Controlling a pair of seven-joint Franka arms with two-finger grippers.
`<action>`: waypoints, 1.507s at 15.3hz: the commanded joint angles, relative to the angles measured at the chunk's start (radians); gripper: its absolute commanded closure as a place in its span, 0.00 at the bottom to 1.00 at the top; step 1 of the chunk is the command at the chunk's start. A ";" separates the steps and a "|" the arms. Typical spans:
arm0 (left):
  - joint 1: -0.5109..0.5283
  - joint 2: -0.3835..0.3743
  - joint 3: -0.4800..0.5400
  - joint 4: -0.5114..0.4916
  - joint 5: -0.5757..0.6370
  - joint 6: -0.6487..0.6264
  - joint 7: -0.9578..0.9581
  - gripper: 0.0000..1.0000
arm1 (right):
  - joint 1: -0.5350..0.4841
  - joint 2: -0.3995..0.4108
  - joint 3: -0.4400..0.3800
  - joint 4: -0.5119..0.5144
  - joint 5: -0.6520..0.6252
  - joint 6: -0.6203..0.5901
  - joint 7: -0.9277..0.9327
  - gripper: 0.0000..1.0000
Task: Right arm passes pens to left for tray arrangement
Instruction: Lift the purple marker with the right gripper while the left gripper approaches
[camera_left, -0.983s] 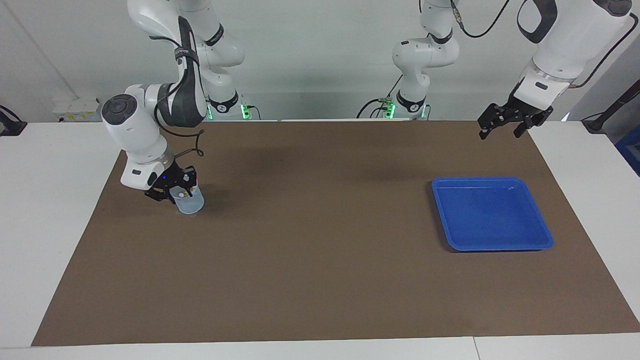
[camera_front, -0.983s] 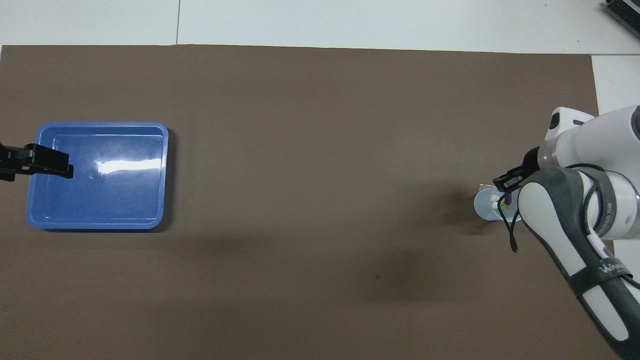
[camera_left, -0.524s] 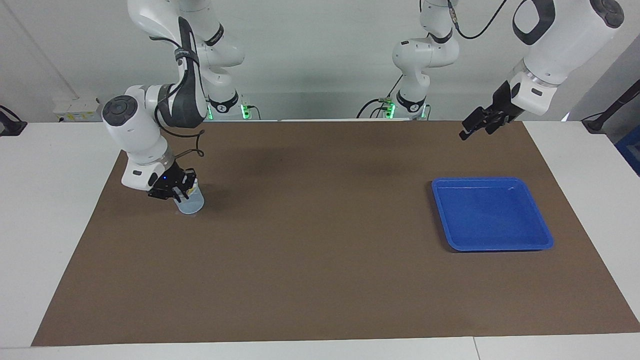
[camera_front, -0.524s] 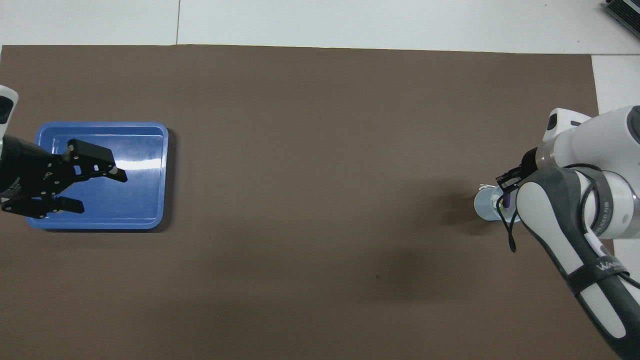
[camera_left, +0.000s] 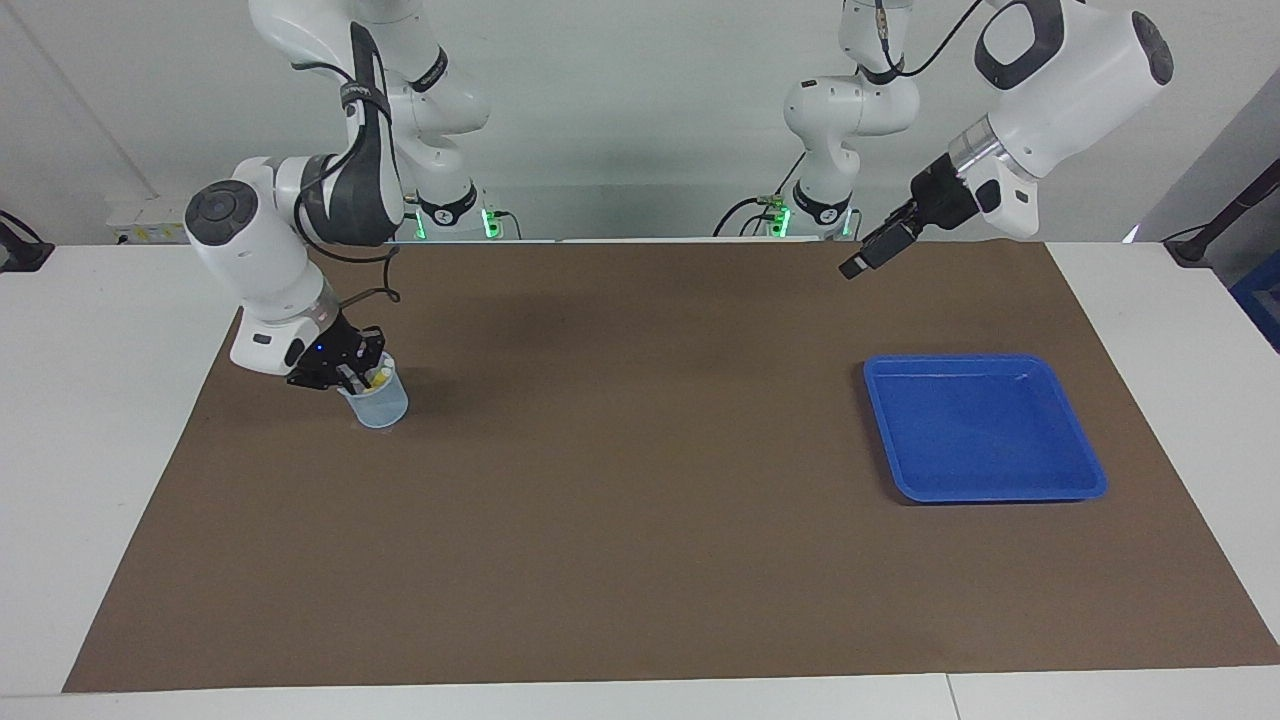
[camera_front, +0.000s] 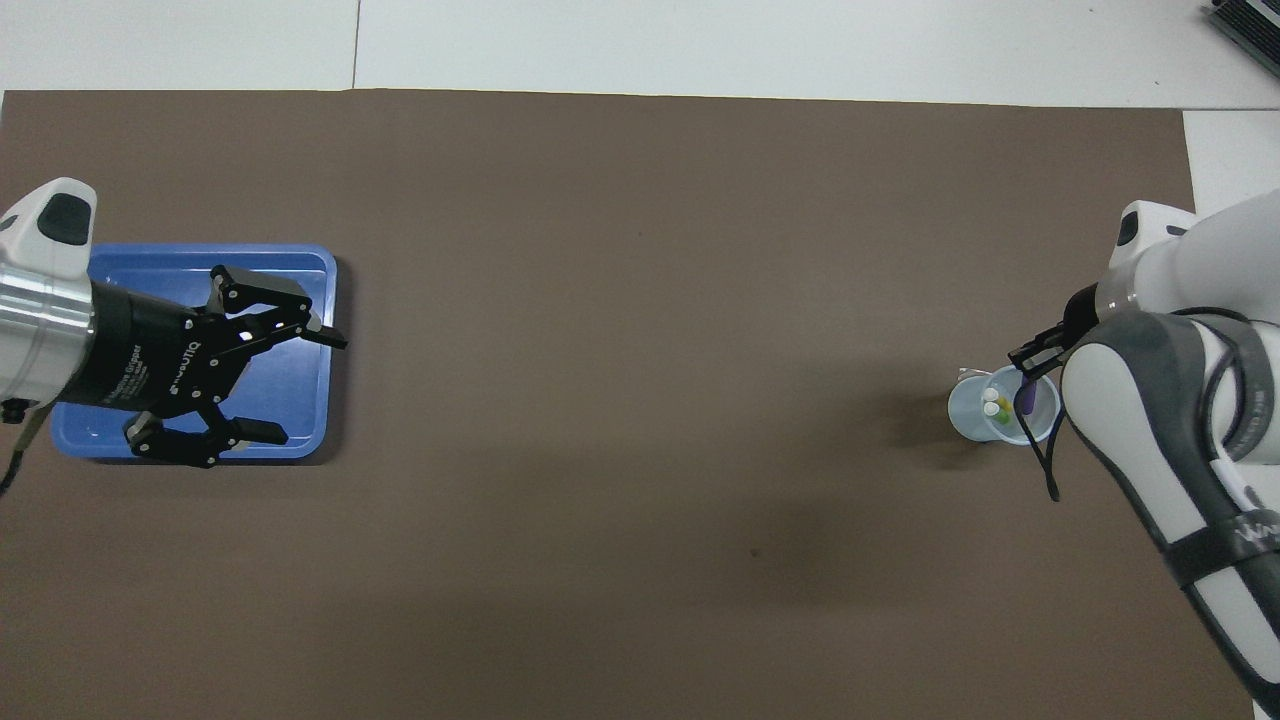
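Right claw pinched shut on an upright pen in the cup; left claw waits wide over the tray.

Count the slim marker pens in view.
3, all in the small pale blue plastic cup at the right arm's end: purple pen under the right gripper, yellow pen, green pen beside it. More may be hidden.

Pens in the cup, tray bare

Three pens, purple, yellow and green with whitish ends up, stand leaning in a pale plastic cup at the right arm's end of the mat. The blue tray, oblong with rounded corners, lies flat near the left arm's end, well apart from them.
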 joint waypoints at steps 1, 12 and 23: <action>-0.040 -0.062 0.015 -0.088 -0.081 0.082 -0.132 0.00 | 0.006 -0.012 0.011 0.117 0.009 -0.110 0.005 1.00; -0.264 -0.062 0.012 -0.166 -0.131 0.521 -0.749 0.00 | 0.017 -0.049 0.217 0.127 0.347 -0.054 0.651 1.00; -0.369 -0.143 0.010 -0.330 -0.275 0.642 -0.747 0.00 | 0.317 -0.141 0.225 -0.140 0.484 0.520 1.308 1.00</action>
